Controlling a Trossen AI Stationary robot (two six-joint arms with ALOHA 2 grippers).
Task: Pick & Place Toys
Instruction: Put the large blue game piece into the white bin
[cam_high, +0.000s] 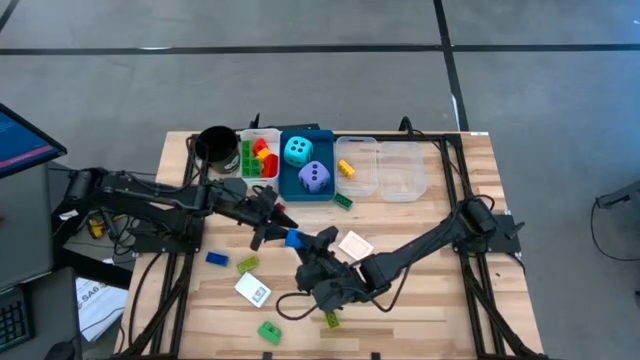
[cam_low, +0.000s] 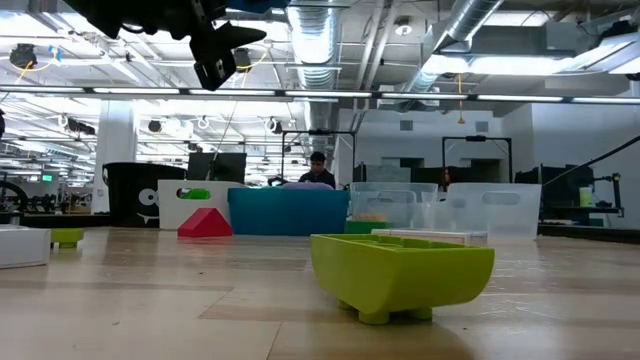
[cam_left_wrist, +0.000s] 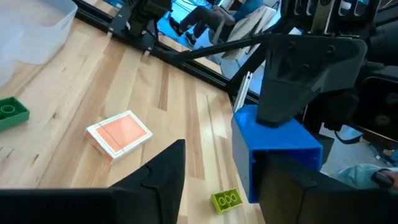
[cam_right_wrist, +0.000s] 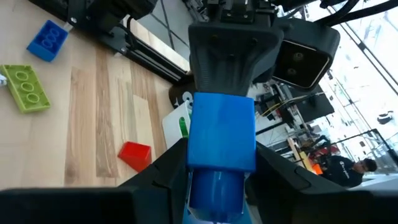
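A blue brick (cam_high: 295, 238) hangs above the table's middle, between my two grippers. My right gripper (cam_high: 308, 250) comes from the near right and is shut on it. My left gripper (cam_high: 276, 222) reaches in from the left and stands open around the brick's other end. On the table lie a white and pink card (cam_high: 355, 243), a second card (cam_high: 253, 290), a small blue brick (cam_high: 217, 258), lime bricks (cam_high: 247, 264) (cam_high: 330, 318) and a green brick (cam_high: 270, 330). A cyan die (cam_high: 297, 150) and a purple die (cam_high: 315, 177) sit in the blue tray (cam_high: 325, 193). My left gripper has one finger (cam_left_wrist: 292, 186) against the blue brick's side (cam_left_wrist: 249, 168). The other finger (cam_left_wrist: 163, 180) stands apart from it, with bare table showing in the gap. The fingers come about level from the table's left. My right gripper pinches the brick's two opposite sides (cam_right_wrist: 194, 146) between its two fingers (cam_right_wrist: 166, 169). It comes about level, slanting from the table's near right. The brick is lifted clear of the table, with a round stud (cam_right_wrist: 214, 186) toward my wrist.
Along the far edge stand a black cup (cam_high: 215, 145), a white tray (cam_high: 246, 172) of bricks and two clear trays (cam_high: 368, 188) (cam_high: 403, 170), one with a yellow brick (cam_high: 346, 168). A green brick (cam_high: 343, 200) lies before them. Bare wood lies at the near right.
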